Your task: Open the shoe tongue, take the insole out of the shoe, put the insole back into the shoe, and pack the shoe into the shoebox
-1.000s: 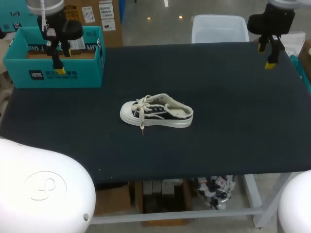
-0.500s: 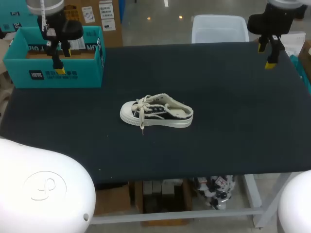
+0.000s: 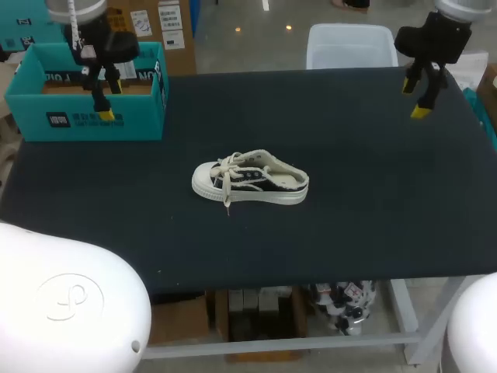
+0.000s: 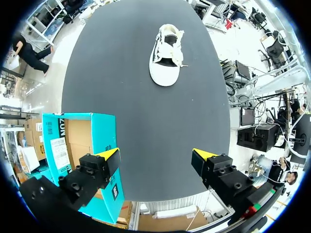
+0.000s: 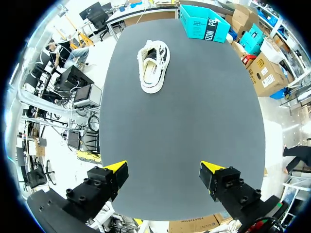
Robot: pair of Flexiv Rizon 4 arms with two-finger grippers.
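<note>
A black and cream low shoe [image 3: 250,183] with white laces lies on its sole in the middle of the dark table [image 3: 349,202], toe toward my left side. It shows far ahead of the left gripper [image 4: 156,158] as the shoe [image 4: 166,61], and far ahead of the right gripper [image 5: 164,171] as the shoe [image 5: 153,66]. An open teal shoebox [image 3: 85,93] stands at the table's back left corner; the shoebox [image 4: 77,160] sits under my left gripper's one finger. My left gripper [image 3: 103,97] hangs open above the box's front wall. My right gripper [image 3: 419,93] hangs open over the back right of the table.
A white plastic bin [image 3: 349,45] stands just behind the table's far edge. The teal shoebox [image 5: 204,23] is far ahead of the right gripper, past the shoe. Dark tabletop surrounds the shoe on all sides.
Both arms have shifted slightly: the left gripper moved a little toward the table's middle, the right gripper moved a little left and lower. The shoe has not moved.
</note>
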